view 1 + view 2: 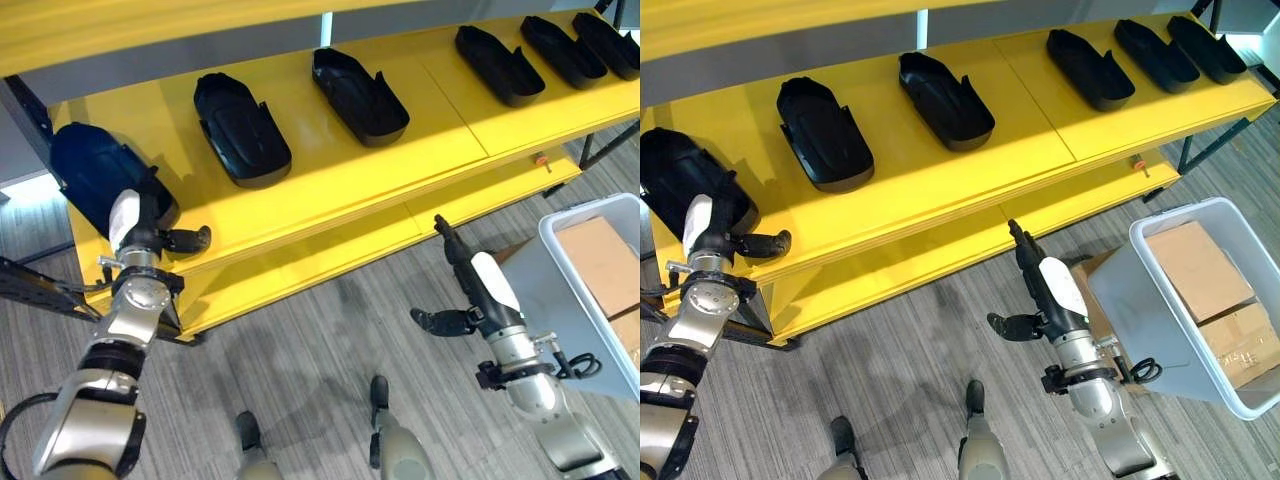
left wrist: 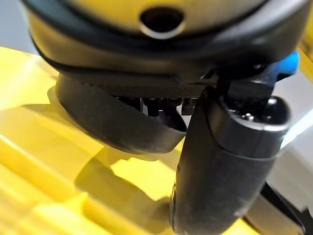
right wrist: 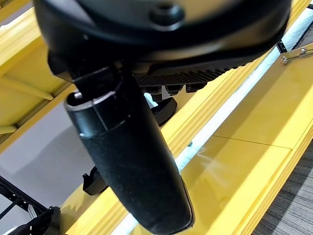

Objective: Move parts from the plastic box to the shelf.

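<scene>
Several black moulded parts lie in a row on the yellow shelf, among them one left of centre and one in the middle. Another black part rests at the shelf's far left end. My left hand is against its near edge, fingers reaching up along it and thumb spread out to the side, off the part. The same part shows just beyond the thumb in the left wrist view. My right hand hangs open and empty over the floor, in front of the shelf's lower board.
The pale plastic box stands on the floor at the right, with cardboard boxes inside. A small red item sits on the lower yellow board. Grey striped floor lies between the shelf and the box.
</scene>
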Tool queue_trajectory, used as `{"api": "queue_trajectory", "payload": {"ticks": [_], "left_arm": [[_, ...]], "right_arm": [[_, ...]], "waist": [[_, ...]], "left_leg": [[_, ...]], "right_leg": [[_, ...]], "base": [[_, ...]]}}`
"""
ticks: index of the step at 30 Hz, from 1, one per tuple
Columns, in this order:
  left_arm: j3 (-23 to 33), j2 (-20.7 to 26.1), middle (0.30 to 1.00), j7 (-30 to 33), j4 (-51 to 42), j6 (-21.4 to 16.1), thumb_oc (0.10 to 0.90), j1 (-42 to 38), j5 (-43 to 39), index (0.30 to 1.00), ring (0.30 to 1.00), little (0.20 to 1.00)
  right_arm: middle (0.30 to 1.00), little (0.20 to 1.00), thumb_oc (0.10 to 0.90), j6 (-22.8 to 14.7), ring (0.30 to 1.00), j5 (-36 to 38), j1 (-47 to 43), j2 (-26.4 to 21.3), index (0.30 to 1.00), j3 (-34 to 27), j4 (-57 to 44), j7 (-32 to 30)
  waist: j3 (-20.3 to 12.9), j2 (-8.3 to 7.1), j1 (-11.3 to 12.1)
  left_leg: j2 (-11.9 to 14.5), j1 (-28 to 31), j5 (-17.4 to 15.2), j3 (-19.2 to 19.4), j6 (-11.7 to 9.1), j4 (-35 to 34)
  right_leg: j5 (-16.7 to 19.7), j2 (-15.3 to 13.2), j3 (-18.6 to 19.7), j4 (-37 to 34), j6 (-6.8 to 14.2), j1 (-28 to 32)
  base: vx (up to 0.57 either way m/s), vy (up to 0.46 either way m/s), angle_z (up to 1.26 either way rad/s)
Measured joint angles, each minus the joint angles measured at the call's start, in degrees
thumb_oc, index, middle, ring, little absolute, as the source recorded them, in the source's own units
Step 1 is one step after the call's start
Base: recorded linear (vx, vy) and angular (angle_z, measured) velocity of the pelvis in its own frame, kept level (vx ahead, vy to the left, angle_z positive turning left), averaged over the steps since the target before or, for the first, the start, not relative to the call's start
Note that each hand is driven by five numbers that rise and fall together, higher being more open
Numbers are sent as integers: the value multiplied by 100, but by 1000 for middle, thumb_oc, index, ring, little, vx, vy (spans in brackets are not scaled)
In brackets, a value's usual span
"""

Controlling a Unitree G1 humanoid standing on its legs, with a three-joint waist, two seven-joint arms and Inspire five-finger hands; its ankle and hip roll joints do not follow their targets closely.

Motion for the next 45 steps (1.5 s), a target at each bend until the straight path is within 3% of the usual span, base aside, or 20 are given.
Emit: {"api": "queue_trajectory", "payload": {"ticks": [6, 27, 38, 45], "left_arm": [[-14, 173, 1000, -240, -130, -161, 900, 205, 281, 1000, 1000, 1000], [21, 345, 1000, -354, 314, -286, 900, -8, 337, 1000, 1000, 1000], [-929, 1339, 1000, -338, 57, -368, 900, -59, 1503, 1000, 1000, 1000], [-1515, 1903, 1000, -176, -224, -364, 900, -17, 2481, 1000, 1000, 1000]], "right_arm": [[1000, 1000, 900, -37, 1000, 65, 5, -62, 1000, -67, 0, 36], [1000, 1000, 900, -96, 1000, 63, 9, -279, 1000, -75, 0, 104], [1000, 1000, 900, -269, 1000, 59, 16, -280, 1000, -123, 0, 108], [1000, 1000, 900, -345, 1000, 44, 6, -314, 1000, -186, 0, 107]], "waist": [[99, 140, 13], [100, 141, -1], [144, 76, -3], [256, 127, 19]], "left_leg": [[-1, -1, 0, 0, 0, 0], [0, 6, 5, 0, -5, 1], [0, -33, 3, -17, -7, 1], [-13, -45, 4, -27, -6, 2]], "right_leg": [[1, -1, -2, 1, 0, 0], [10, 0, -4, 1, -6, 6], [7, -6, -38, 0, -3, -16], [5, -23, -56, 1, 0, -16]], "base": [[-6, 13, 0], [0, 0, 0], [-1, 7, 0], [0, 0, 0]]}}
